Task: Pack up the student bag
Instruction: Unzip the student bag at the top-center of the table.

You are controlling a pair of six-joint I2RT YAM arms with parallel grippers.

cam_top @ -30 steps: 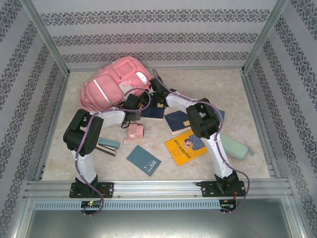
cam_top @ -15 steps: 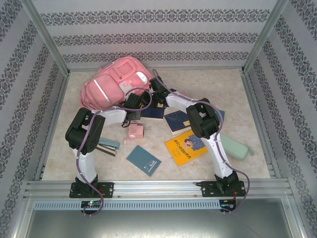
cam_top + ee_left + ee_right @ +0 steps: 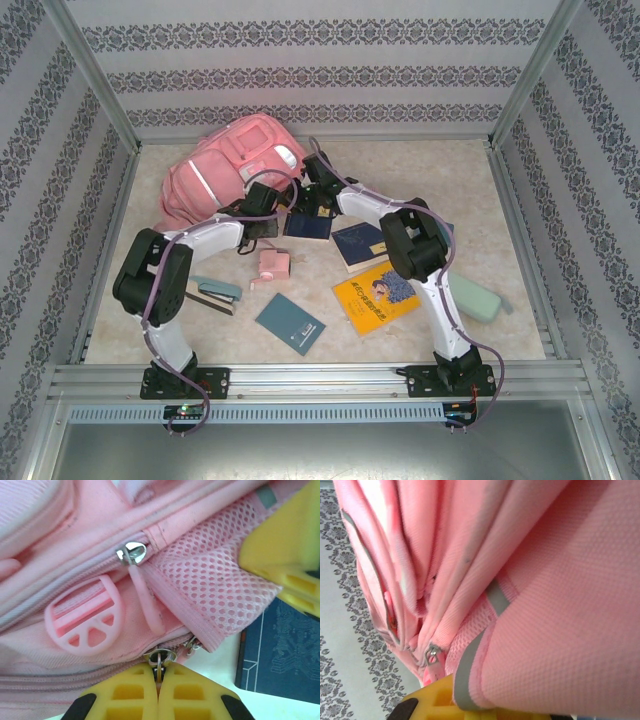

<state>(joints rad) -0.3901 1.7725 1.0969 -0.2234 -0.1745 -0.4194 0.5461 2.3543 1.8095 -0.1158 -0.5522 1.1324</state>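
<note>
Counter (image 3: pixel 440 170): pale marbled surface inside patterned walls.

Student bag (image 3: pixel 215 175): lies on its back at the far left of the counter, near the back wall, with its front pockets facing up. Both arms reach in to its near right edge.

Loose items on the counter in front of the bag:
- yellow book (image 3: pixel 375 297), right of centre
- dark blue book (image 3: pixel 357 245), just behind the yellow one
- teal notebook (image 3: pixel 290 323), near centre front
- green pencil case (image 3: pixel 472 297), far right
- navy booklet (image 3: pixel 308 225), just beside the bag, under the wrists
- small pink object (image 3: pixel 272 267), centre

Mesh pocket (image 3: pixel 220 585): pink netting with a grey trim edge, on the bag's side.

Right tool (image 3: pixel 445 704): clenched on the trimmed edge of the mesh pocket; fabric drapes over its yellow finger.

Left tool (image 3: pixel 159 685): clenched, yellow fingers pressed together, pinching the metal zipper pull (image 3: pixel 159 659) at the bag's lower seam.
</note>
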